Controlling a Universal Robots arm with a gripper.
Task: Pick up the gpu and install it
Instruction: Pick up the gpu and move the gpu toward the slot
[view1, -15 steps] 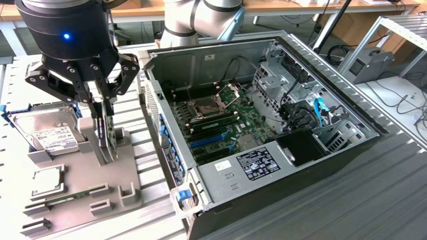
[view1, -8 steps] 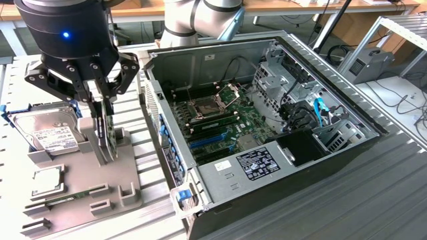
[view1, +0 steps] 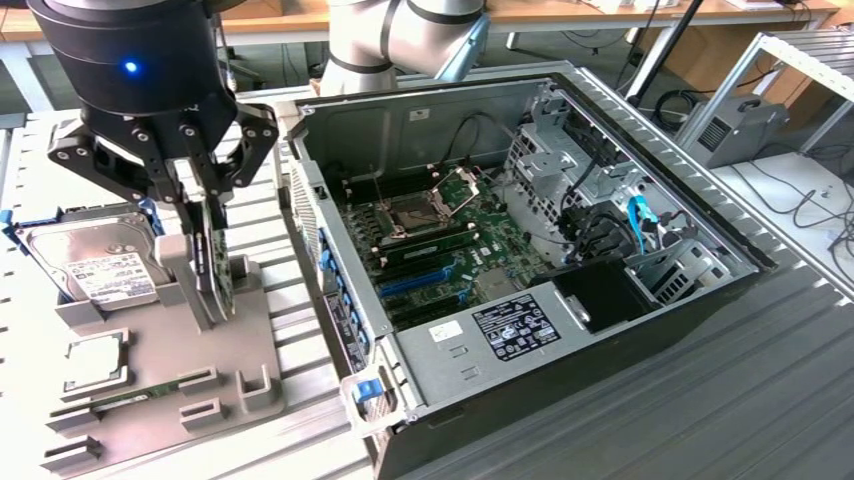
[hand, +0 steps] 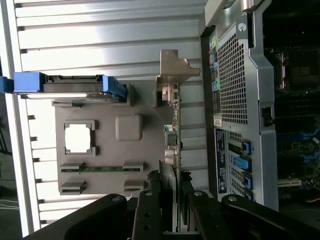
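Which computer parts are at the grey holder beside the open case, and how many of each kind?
hard drive: 1
processor chip: 1
memory stick: 1
gpu: 1
Total: 4

The graphics card (view1: 220, 268) stands upright on the tray (view1: 160, 352), beside the hard drive (view1: 96, 265); the computer case (view1: 387, 130) sits to the exterior view's right.

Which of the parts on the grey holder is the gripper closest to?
The gpu, the green card with the silver bracket, directly under the gripper; the hard drive and memory stick sit farther off.
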